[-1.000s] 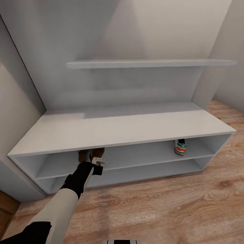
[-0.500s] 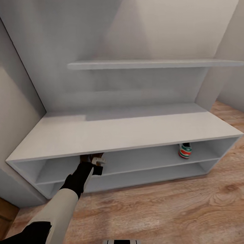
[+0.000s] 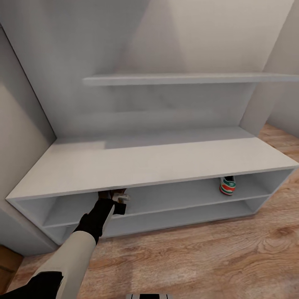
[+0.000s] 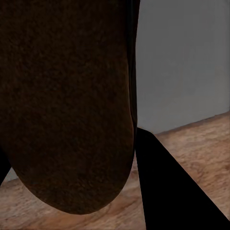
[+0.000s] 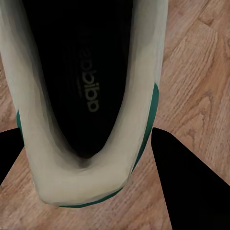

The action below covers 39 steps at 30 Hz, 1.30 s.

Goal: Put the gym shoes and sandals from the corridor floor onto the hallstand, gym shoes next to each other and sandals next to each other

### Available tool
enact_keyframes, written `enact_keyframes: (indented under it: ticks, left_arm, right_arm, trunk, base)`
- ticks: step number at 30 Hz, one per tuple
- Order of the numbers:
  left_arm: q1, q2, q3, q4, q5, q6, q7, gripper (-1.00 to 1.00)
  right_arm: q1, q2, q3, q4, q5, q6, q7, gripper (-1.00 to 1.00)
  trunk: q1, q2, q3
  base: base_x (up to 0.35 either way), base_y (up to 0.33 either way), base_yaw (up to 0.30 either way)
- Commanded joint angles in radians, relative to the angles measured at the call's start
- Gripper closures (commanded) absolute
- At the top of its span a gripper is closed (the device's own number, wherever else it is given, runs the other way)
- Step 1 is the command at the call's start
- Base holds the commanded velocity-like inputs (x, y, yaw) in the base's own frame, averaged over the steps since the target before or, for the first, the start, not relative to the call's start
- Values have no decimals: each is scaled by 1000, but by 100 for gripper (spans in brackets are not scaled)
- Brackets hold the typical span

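Observation:
The pale grey hallstand (image 3: 158, 160) stands against the wall. One gym shoe (image 3: 227, 185), cream with green and red, sits on its upper open shelf at the right. My left gripper (image 3: 117, 197) reaches into that same shelf at the left, shut on a dark brown sandal (image 3: 106, 193) that is mostly hidden under the bench top. In the left wrist view the sandal (image 4: 67, 105) sits between the black fingers (image 4: 163, 182). In the right wrist view my right gripper (image 5: 86, 139) is shut on the other gym shoe (image 5: 88, 96), held above the corridor floor (image 5: 191, 72).
A long wall shelf (image 3: 182, 78) hangs above the bench. The lower open shelf (image 3: 174, 216) runs the bench's length. Wood-plank corridor floor (image 3: 199, 257) lies in front. Walls close in on the left (image 3: 16, 137) and right.
The head view has shifted slightly, so the hallstand sits further right in the picture. My left gripper has pushed the sandal a little deeper under the bench top.

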Motion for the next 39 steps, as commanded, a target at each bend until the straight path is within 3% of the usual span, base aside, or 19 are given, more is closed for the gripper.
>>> enact_keyframes:
  ticks: [1,24,25,39]
  left_arm:
    - [0,-1,7,-1,-14,4,-12,100]
    - [1,-1,8,-1,-14,1,-16,100]
    - [1,0,8,-1,-13,2,-16,-100]
    - [0,2,6,0,15,1,-7,-100]
  right_arm:
    - [-1,1,-5,-1,7,3,8,100]
    - [-1,1,-5,-1,7,3,8,100]
    - [-1,1,-5,-1,7,3,8,100]
    - [-1,1,-5,-1,7,3,8,100]
  trunk:
    - [0,0,-1]
    - [0,0,-1]
    - [0,0,-1]
    - [0,0,-1]
  base:
    - [183,0,0]
    - [72,-23,0]
    - [1,-1,0]
    - [-8,0,0]
